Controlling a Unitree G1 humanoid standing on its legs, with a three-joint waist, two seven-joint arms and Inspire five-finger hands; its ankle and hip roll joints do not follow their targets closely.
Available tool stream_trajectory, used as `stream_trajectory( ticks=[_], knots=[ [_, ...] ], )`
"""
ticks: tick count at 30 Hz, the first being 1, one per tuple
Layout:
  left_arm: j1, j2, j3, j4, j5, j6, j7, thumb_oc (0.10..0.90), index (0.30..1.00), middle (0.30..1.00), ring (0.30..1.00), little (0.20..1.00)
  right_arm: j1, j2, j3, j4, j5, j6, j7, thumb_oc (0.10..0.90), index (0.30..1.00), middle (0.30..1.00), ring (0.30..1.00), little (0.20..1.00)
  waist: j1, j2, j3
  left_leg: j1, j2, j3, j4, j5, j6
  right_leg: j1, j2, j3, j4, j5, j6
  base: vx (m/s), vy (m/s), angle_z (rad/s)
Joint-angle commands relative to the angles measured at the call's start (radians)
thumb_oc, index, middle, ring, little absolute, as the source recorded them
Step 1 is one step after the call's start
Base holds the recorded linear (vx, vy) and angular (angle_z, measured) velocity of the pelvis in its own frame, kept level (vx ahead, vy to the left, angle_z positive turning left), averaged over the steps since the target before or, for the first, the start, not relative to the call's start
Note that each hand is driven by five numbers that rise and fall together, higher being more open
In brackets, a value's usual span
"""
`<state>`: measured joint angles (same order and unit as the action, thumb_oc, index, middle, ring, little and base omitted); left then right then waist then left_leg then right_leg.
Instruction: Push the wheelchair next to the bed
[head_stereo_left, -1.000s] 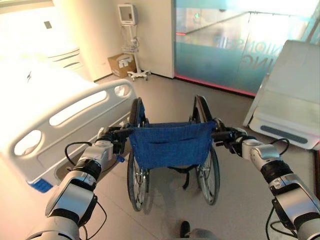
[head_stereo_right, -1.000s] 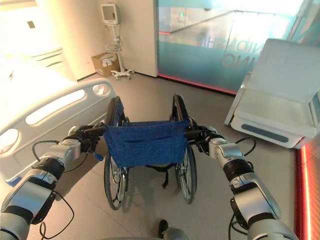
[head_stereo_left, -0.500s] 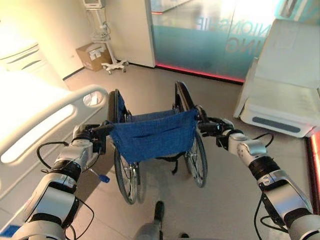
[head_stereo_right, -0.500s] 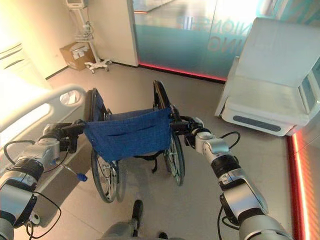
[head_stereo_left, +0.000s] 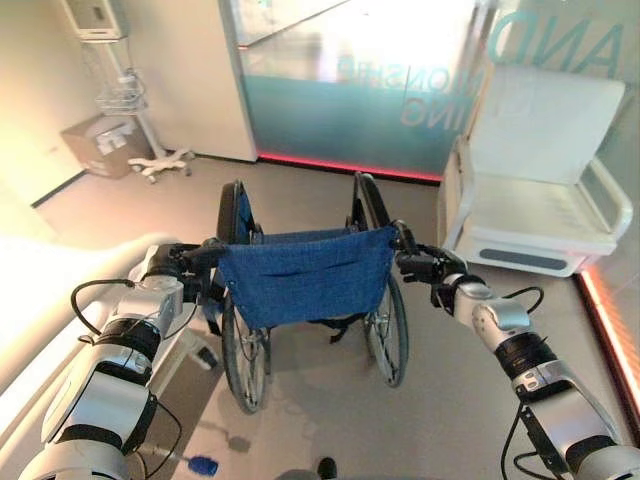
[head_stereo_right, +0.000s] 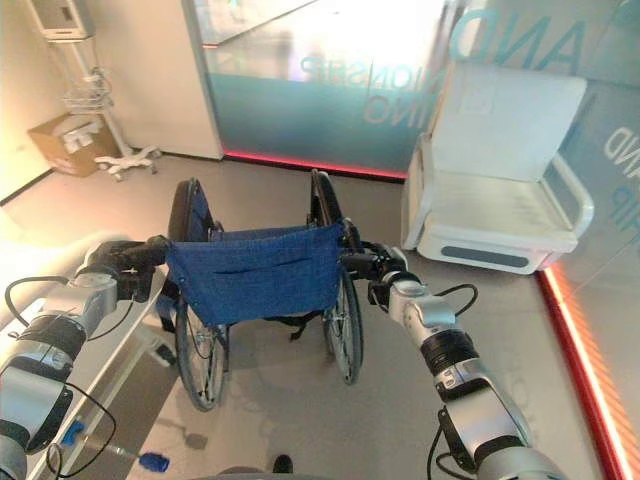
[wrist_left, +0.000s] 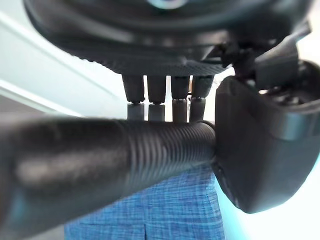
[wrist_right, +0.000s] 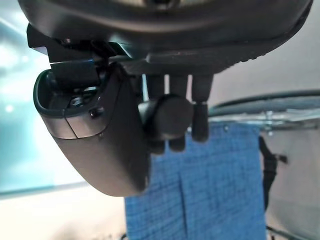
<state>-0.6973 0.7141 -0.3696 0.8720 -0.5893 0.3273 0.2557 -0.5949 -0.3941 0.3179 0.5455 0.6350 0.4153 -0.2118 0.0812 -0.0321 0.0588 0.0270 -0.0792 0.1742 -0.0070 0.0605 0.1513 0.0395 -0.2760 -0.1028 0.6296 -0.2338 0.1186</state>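
Note:
The wheelchair (head_stereo_left: 305, 285) has a blue cloth back and large spoked wheels, and stands on the floor straight ahead, its back towards me. My left hand (head_stereo_left: 170, 268) is shut on the left push handle (wrist_left: 125, 155), fingers (wrist_left: 157, 95) curled over the ribbed black grip. The right hand (head_stereo_left: 432, 270) is shut on the right push handle (wrist_right: 172, 117), its thumb (wrist_right: 100, 145) beside the grip's end. The white bed (head_stereo_left: 60, 285) lies at the lower left, close beside the wheelchair's left wheel.
A white reclining chair (head_stereo_left: 540, 190) stands at the right against the frosted glass wall (head_stereo_left: 340, 100). At the far left stand a monitor stand on wheels (head_stereo_left: 125, 100) and a cardboard box (head_stereo_left: 95, 145). A small blue pedal sticks out from the bed above the floor.
The whole view has swung to the right, so the bed has slid towards the left edge. The wheelchair has turned with it towards the glass wall. Both hands still hold the handles.

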Motion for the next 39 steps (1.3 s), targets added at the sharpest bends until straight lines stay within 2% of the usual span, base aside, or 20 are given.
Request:
stream_trajectory(
  ticks=[1,2,6,7,9,11,14,16,20,24,25,26,27,28,29,31,33,35,38,39],
  knots=[
    [-0.135,-0.155,0.039,-0.045,-0.042,-0.074,-0.099,0.4,0.3,0.3,0.3,0.3,0.031,-0.023,0.063,-0.031,-0.033,0.011,0.067,0.4,0.3,0.3,0.3,0.3,-0.054,0.03,-0.034,-0.069,-0.012,-0.067,0.019,0.024,-0.107,0.051,0.02,-0.076,-0.242,0.363,-0.041,0.22,0.098,-0.13],
    [-0.133,-0.147,0.048,-0.046,-0.043,-0.075,-0.101,0.4,0.3,0.3,0.3,0.3,0.019,-0.018,0.062,-0.031,-0.037,0.016,0.068,0.4,0.3,0.3,0.3,0.3,-0.054,0.033,-0.033,-0.051,-0.011,-0.059,0.011,0.019,-0.112,0.036,0.031,-0.093,-0.304,0.34,-0.043,0.16,0.044,-0.04],
    [-0.117,-0.135,0.068,-0.054,-0.04,-0.084,-0.097,0.4,0.3,0.3,0.3,0.3,0.008,-0.015,0.067,-0.047,-0.038,0.017,0.062,0.4,0.3,0.3,0.3,0.3,-0.059,0.04,-0.023,-0.01,-0.005,-0.054,-0.005,0.005,-0.123,0.003,0.075,-0.109,-0.401,0.31,-0.045,0.11,-0.003,-0.16],
    [-0.109,-0.134,0.076,-0.059,-0.044,-0.093,-0.089,0.4,0.3,0.3,0.3,0.3,-0.006,-0.022,0.069,-0.058,-0.034,0.02,0.063,0.4,0.3,0.3,0.3,0.3,-0.073,0.038,-0.011,0.008,-0.01,-0.058,-0.006,-0.01,-0.125,-0.044,0.12,-0.092,-0.461,0.311,-0.043,0.12,-0.022,-0.14],
    [-0.11,-0.138,0.076,-0.06,-0.047,-0.101,-0.085,0.4,0.3,0.3,0.3,0.3,-0.019,-0.032,0.074,-0.059,-0.028,0.02,0.058,0.4,0.3,0.3,0.3,0.3,-0.087,0.035,-0.003,0.019,-0.018,-0.07,-0.008,-0.022,-0.122,-0.082,0.15,-0.071,-0.495,0.322,-0.04,0.12,-0.036,0.0],
    [-0.124,-0.147,0.065,-0.062,-0.053,-0.101,-0.087,0.4,0.3,0.3,0.3,0.3,-0.047,-0.052,0.077,-0.05,-0.013,0.019,0.042,0.4,0.3,0.3,0.3,0.3,-0.121,0.025,0.013,0.052,-0.049,-0.105,-0.004,-0.065,-0.111,-0.169,0.191,-0.027,-0.565,0.393,-0.019,0.2,-0.07,0.23],
    [-0.141,-0.157,0.051,-0.053,-0.055,-0.1,-0.099,0.4,0.3,0.3,0.3,0.3,-0.061,-0.061,0.073,-0.038,-0.002,0.016,0.02,0.4,0.3,0.3,0.3,0.3,-0.146,0.016,0.021,0.076,-0.071,-0.132,0.013,-0.102,-0.101,-0.219,0.203,0.008,-0.608,0.447,-0.002,0.23,-0.092,0.41],
    [-0.166,-0.161,0.03,-0.03,-0.06,-0.099,-0.118,0.4,0.3,0.3,0.3,0.3,-0.074,-0.065,0.064,-0.022,0.005,0.018,-0.001,0.4,0.3,0.3,0.3,0.3,-0.168,0.009,0.031,0.103,-0.082,-0.161,0.058,-0.151,-0.094,-0.24,0.204,0.032,-0.666,0.479,0.005,0.4,-0.194,0.76],
    [-0.185,-0.147,0.021,-0.006,-0.071,-0.095,-0.141,0.4,0.3,0.3,0.3,0.3,-0.076,-0.07,0.057,-0.009,-0.003,0.022,0.012,0.4,0.3,0.3,0.3,0.3,-0.182,0.004,0.03,0.132,-0.079,-0.179,0.1,-0.197,-0.092,-0.25,0.197,0.053,-0.69,0.5,0.006,0.33,-0.216,0.49],
    [-0.204,-0.146,0.031,0.03,-0.071,-0.092,-0.144,0.4,0.3,0.3,0.3,0.3,-0.093,-0.067,0.063,0.034,0.0,0.012,0.031,0.4,0.3,0.3,0.3,0.3,-0.185,0.002,0.006,0.172,-0.056,-0.181,0.144,-0.238,-0.106,-0.23,0.197,0.03,-0.657,0.471,-0.004,0.33,-0.293,0.15],
    [-0.201,-0.146,0.034,0.031,-0.071,-0.092,-0.142,0.4,0.3,0.3,0.3,0.3,-0.095,-0.064,0.065,0.038,0.0,0.01,0.031,0.4,0.3,0.3,0.3,0.3,-0.185,0.005,0.002,0.18,-0.047,-0.18,0.152,-0.232,-0.114,-0.227,0.2,0.024,-0.648,0.465,-0.01,0.47,-0.418,0.23],
    [-0.186,-0.143,0.042,0.031,-0.073,-0.098,-0.131,0.4,0.3,0.3,0.3,0.3,-0.096,-0.058,0.07,0.047,-0.002,0.002,0.039,0.4,0.3,0.3,0.3,0.3,-0.187,0.015,-0.011,0.197,-0.021,-0.184,0.185,-0.174,-0.146,-0.213,0.215,0.013,-0.627,0.454,-0.03,0.27,-0.226,0.17],
    [-0.183,-0.142,0.044,0.029,-0.073,-0.097,-0.129,0.4,0.3,0.3,0.3,0.3,-0.095,-0.058,0.071,0.046,-0.003,0.002,0.04,0.4,0.3,0.3,0.3,0.3,-0.189,0.017,-0.013,0.198,-0.017,-0.186,0.192,-0.162,-0.151,-0.211,0.217,0.012,-0.626,0.452,-0.034,0.3,-0.262,0.17],
    [-0.174,-0.14,0.05,0.02,-0.076,-0.097,-0.12,0.4,0.3,0.3,0.3,0.3,-0.092,-0.057,0.072,0.042,-0.013,-0.001,0.048,0.4,0.3,0.3,0.3,0.3,-0.19,0.022,-0.019,0.2,-0.008,-0.19,0.215,-0.122,-0.167,-0.204,0.226,0.012,-0.625,0.449,-0.044,0.31,-0.3,0.08],
    [-0.145,-0.127,0.067,-0.009,-0.09,-0.103,-0.103,0.4,0.3,0.3,0.3,0.3,-0.075,-0.064,0.081,0.003,-0.029,-0.001,0.049,0.4,0.3,0.3,0.3,0.3,-0.188,0.029,-0.032,0.164,0.012,-0.194,0.351,0.021,-0.211,-0.159,0.246,0.008,-0.638,0.426,-0.078,0.39,-0.383,0.11],
    [-0.111,-0.118,0.083,-0.046,-0.099,-0.105,-0.087,0.4,0.3,0.3,0.3,0.3,-0.055,-0.072,0.084,-0.036,-0.043,-0.007,0.05,0.4,0.3,0.3,0.3,0.3,-0.179,0.021,-0.028,0.091,0.014,-0.174,0.508,0.092,-0.238,-0.112,0.244,-0.003,-0.644,0.403,-0.104,0.28,-0.308,0.05],
    [-0.073,-0.104,0.103,-0.088,-0.1,-0.103,-0.082,0.4,0.3,0.3,0.3,0.3,-0.03,-0.079,0.078,-0.076,-0.057,-0.007,0.059,0.4,0.3,0.3,0.3,0.3,-0.164,0.004,-0.014,0.0,0.009,-0.147,0.652,0.108,-0.248,-0.068,0.23,-0.014,-0.639,0.386,-0.119,0.2,-0.223,0.16],
    [-0.036,-0.092,0.12,-0.125,-0.091,-0.099,-0.086,0.4,0.3,0.3,0.3,0.3,-0.014,-0.081,0.071,-0.114,-0.063,0.005,0.06,0.4,0.3,0.3,0.3,0.3,-0.144,-0.01,0.0,-0.072,0.036,-0.121,0.681,0.096,-0.242,-0.024,0.221,-0.037,-0.634,0.37,-0.126,0.27,-0.211,-0.25],
    [-0.037,-0.075,0.12,-0.127,-0.093,-0.098,-0.107,0.4,0.3,0.3,0.3,0.3,-0.032,-0.079,0.078,-0.115,-0.05,0.011,0.044,0.4,0.3,0.3,0.3,0.3,-0.118,-0.013,0.012,-0.1,0.026,-0.111,0.586,0.071,-0.226,0.012,0.226,-0.042,-0.635,0.35,-0.119,0.24,-0.084,-0.2],
    [-0.051,-0.062,0.116,-0.116,-0.098,-0.094,-0.12,0.4,0.3,0.3,0.3,0.3,-0.062,-0.079,0.088,-0.106,-0.034,0.022,0.031,0.4,0.3,0.3,0.3,0.3,-0.109,-0.009,0.014,-0.098,0.031,-0.097,0.489,0.068,-0.223,0.025,0.236,-0.04,-0.63,0.331,-0.116,0.25,-0.009,0.01]
  ],
)
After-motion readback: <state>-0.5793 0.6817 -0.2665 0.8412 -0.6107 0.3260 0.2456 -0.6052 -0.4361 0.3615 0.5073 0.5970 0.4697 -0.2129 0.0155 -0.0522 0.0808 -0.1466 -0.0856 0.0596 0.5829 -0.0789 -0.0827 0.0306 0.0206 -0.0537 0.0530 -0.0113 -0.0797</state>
